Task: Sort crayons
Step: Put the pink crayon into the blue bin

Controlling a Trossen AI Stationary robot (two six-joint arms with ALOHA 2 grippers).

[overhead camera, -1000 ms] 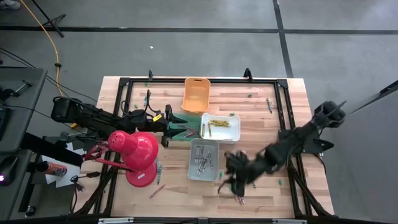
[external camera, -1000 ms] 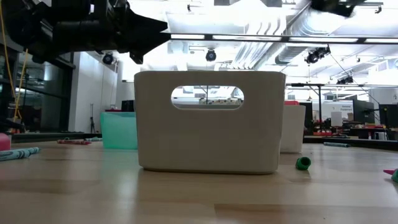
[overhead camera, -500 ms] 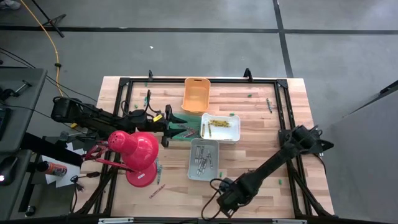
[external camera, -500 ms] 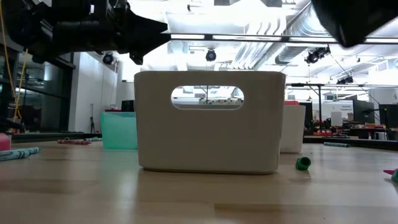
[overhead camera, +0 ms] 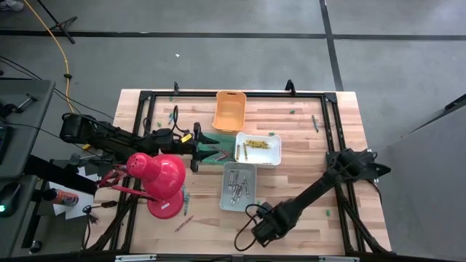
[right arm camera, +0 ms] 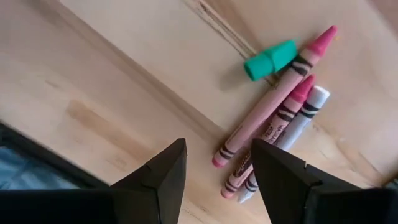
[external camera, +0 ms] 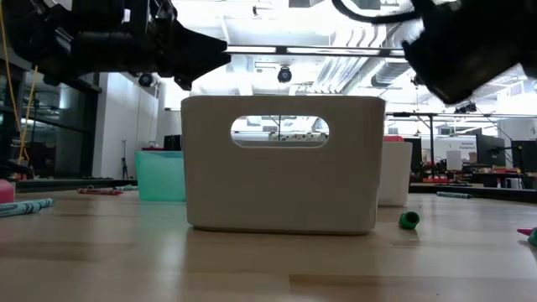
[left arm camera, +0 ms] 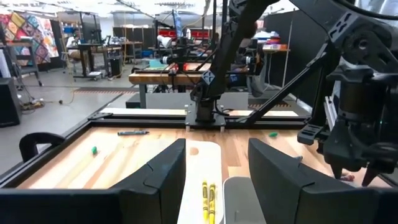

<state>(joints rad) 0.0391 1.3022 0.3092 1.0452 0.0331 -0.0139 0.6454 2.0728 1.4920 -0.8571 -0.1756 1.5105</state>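
Two pink crayons (right arm camera: 273, 109) and a white one (right arm camera: 298, 121) lie side by side flat on the wooden table near its front edge, next to a green stub (right arm camera: 270, 59). My right gripper (right arm camera: 217, 149) hovers open just above them, touching nothing; in the high view (overhead camera: 261, 227) it covers them. My left gripper (left arm camera: 216, 152) is open and empty above the table's middle (overhead camera: 211, 149), facing the white bin (left arm camera: 202, 168) that holds yellow crayons (left arm camera: 208, 199). A grey bin (overhead camera: 238, 187) holds grey crayons.
An orange bin (overhead camera: 229, 110) stands at the far middle and a teal bin (external camera: 161, 174) under my left gripper. A red lamp (overhead camera: 156, 178) stands at the left front. Loose crayons lie at the front left (overhead camera: 183, 222) and far right (overhead camera: 314, 122). A black frame (overhead camera: 331, 131) rims the table.
My right gripper has gone toward the table's near edge and a little to the left, its arm stretching out low over the front of the table, and now hangs over the crayons lying there.
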